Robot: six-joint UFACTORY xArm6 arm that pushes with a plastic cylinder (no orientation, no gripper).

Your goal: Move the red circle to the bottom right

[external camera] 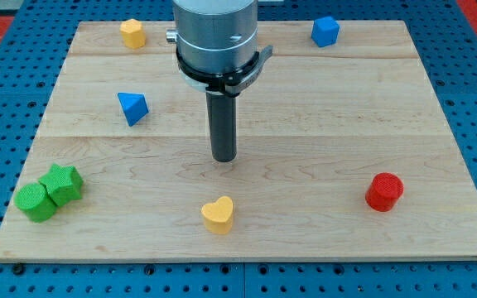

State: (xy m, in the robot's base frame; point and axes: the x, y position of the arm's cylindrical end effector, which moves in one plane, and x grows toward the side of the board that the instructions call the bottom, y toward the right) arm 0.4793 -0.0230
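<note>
The red circle [384, 191], a short red cylinder, stands on the wooden board [321, 124] near the view's bottom right. My tip [224, 158] is at the board's middle, well to the left of the red circle and a little above it in the view, touching no block. The yellow heart [218, 214] lies just below my tip, apart from it.
A blue triangle [132, 108] lies at the left of middle. A yellow block [132, 33] is at the top left and a blue block [325, 31] at the top right. A green circle [36, 202] and a green star [62, 184] touch at the bottom left.
</note>
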